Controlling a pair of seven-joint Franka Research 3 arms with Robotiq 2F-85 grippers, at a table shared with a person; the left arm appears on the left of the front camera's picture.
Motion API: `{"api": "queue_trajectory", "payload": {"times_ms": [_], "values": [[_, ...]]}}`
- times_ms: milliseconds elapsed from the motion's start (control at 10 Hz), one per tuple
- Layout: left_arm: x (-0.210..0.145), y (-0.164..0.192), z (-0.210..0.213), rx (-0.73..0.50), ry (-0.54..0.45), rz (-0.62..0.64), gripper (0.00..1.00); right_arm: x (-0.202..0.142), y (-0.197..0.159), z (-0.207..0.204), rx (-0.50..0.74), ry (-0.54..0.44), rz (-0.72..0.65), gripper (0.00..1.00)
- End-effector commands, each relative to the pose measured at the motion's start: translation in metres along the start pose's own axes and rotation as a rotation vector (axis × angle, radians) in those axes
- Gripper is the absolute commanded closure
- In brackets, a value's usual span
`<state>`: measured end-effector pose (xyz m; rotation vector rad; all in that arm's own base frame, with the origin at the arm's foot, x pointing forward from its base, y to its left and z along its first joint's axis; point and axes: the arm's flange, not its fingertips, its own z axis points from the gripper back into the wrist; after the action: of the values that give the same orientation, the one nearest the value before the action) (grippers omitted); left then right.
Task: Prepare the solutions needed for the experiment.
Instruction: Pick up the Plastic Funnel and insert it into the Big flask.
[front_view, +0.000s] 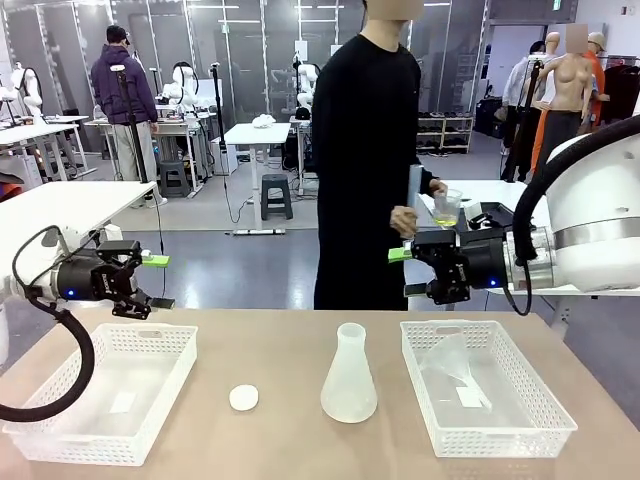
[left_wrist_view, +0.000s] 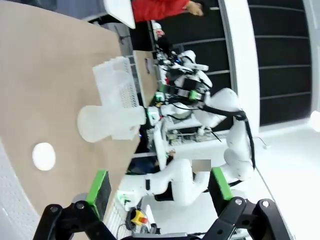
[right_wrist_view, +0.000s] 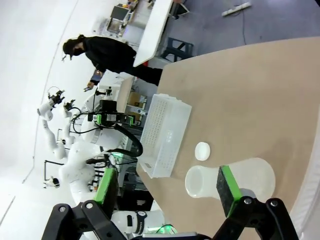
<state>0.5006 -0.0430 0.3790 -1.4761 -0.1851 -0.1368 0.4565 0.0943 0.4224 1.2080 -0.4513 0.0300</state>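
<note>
Tan table (front_view: 290, 350) holds the flask (front_view: 349, 375) near its front edge, left pincer (front_view: 158, 281) and right pincer (front_view: 407, 273) hang released, the solutions (front_view: 445, 219) sit in the person's beaker (front_view: 447, 200) past the far edge; narrow neck risks spillage.

Illumination is bright, even and diffuse, and it arrives from overhead. Shadows on the table (front_view: 290, 350) are soft and short; a faint one lies at the base of the flask (front_view: 349, 385). The front view is sharp from foreground to background, with mild sheen on the grey floor (front_view: 230, 265). Both wrist views show strong wide-angle distortion, and straight edges bow toward the frame borders. Large white background areas in the wrist views are overexposed and lack detail. Distant items there appear slightly soft.
</note>
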Motion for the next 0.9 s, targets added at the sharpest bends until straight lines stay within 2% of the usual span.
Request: {"api": "queue_trajectory", "payload": {"times_ms": [0, 300, 400, 800], "values": [[0.0099, 0.008, 0.0012, -0.123, 0.033, 0.007, 0.0, 0.0084, -0.0021, -0.0024, -0.002, -0.007, 0.018, 0.0], [0.0109, 0.0107, -0.0017, -0.164, 0.031, 0.016, 0.0, 0.0096, -0.0063, 0.0019, 0.027, -0.003, -0.007, 0.0], [0.0038, 0.0074, 0.0001, -0.118, 0.017, 0.016, 0.0, 0.0083, -0.0063, 0.0033, 0.029, 0.005, -0.009, 0.0], [0.0038, 0.0074, 0.0001, -0.118, 0.017, 0.016, 0.0, 0.0068, -0.0113, -0.0009, 0.012, 0.013, -0.019, 0.0]]}}
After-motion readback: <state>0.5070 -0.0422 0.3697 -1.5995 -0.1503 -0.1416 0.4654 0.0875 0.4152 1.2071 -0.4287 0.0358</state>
